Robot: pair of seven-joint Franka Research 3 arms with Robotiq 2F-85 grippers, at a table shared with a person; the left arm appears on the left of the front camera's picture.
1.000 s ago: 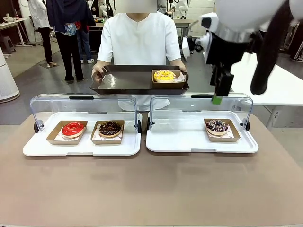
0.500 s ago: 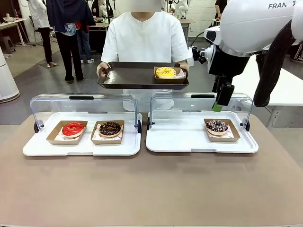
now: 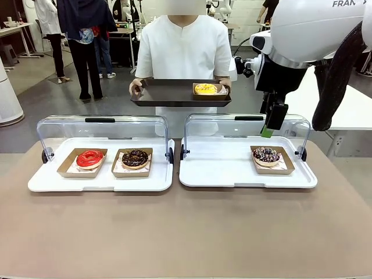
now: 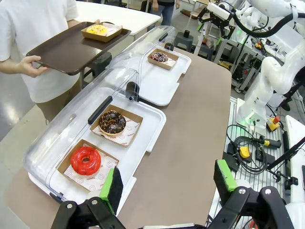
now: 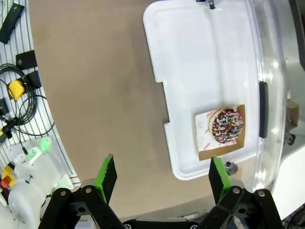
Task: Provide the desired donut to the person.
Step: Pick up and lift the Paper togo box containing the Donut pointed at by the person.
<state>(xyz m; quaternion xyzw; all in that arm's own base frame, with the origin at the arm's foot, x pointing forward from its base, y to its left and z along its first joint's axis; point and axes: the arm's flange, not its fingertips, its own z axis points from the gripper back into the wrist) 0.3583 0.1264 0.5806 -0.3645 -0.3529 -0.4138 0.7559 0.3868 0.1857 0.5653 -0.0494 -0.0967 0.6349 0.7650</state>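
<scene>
Tabletop (image 3: pixel 186 232) is tan, floor (image 3: pixel 46 99) behind grey; left claw (image 4: pixel 167 179) and right claw (image 5: pixel 162 174) both spread, empty.

Bright, even overhead light; shadows fall soft on the desk (image 3: pixel 174 232). Glare streaks the clear lids (image 3: pixel 104 129). Wrist views bow at the edges; focus is sharp.

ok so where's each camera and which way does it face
Front: between the arms, facing across the table at the person; right gripper hangs at right.
Left wrist: high over the table's left end, looking along it; left gripper open below.
Right wrist: looking straight down; right gripper open below.
Shared: all show the sprinkle donut.
</scene>
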